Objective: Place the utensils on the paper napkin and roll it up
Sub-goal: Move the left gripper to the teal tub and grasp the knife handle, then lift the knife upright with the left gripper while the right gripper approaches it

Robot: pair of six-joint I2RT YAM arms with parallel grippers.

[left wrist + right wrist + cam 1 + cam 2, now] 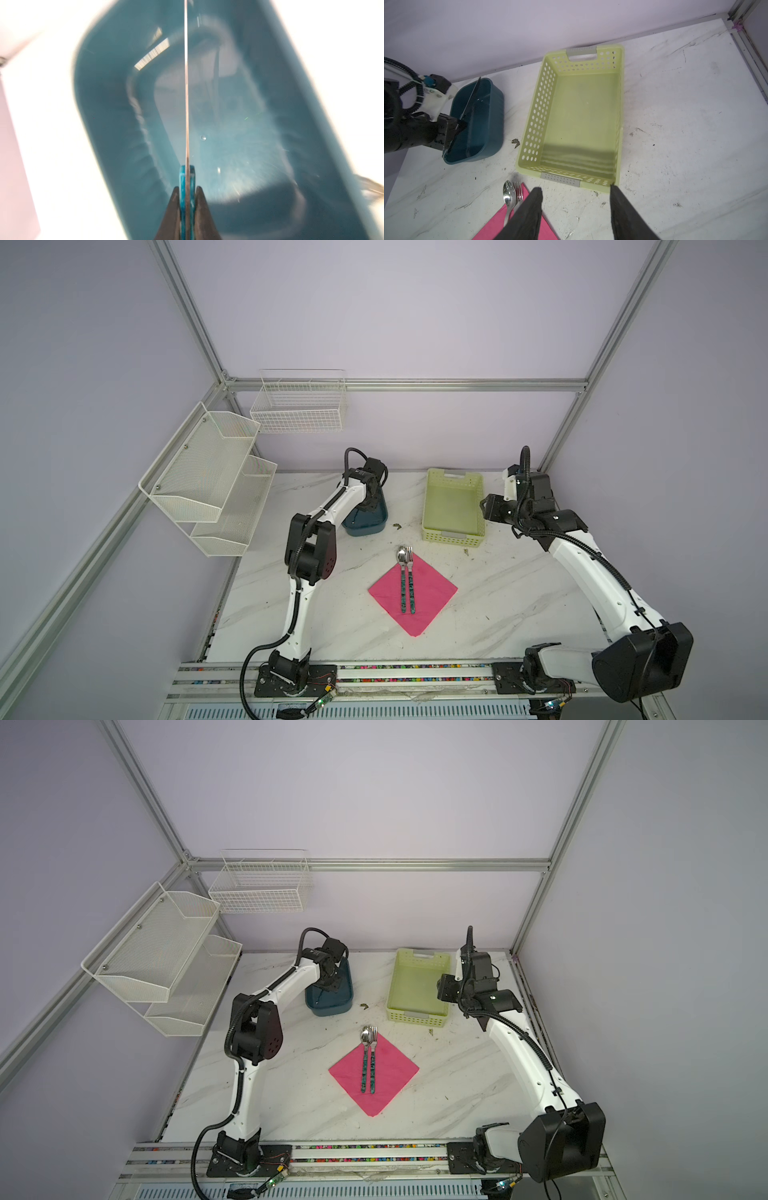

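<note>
L gripper (187, 188) is down inside the teal tub (108, 116), at the back left of the table (519, 593); its fingers (172, 209) are pinched tight on the knife (186, 83), clamping the teal handle close to where the blade starts; in the left wrist view the blade runs edge-on straight out from the jaws, over the tub's floor; in the right wrist view the knife shows as a dark slanted bar, tip up by the tub's far rim, handle end low by the near wall; can't tell whether it touches the tub's floor.

R gripper (575, 187) hangs over the table just in front of the pale green basket (542, 108); jaws stand well apart w/ nothing between them; one jaw is seen over the napkin's far corner, the other by the basket's near corner.

Paper napkin (434, 591) lies flat mid-table, turned as a diamond, one corner pointing to the back; spoon (403, 593) & fork (412, 593) lie on it side by side, parallel, spoon on the left; handles run along the napkin's middle & end short of its near corner; both metal heads stick out past the far corner onto bare marble, close together, maybe overlapping; can't tell which.

Tub sits beyond & left of those heads, basket beyond & right; both apart from the napkin.
</note>
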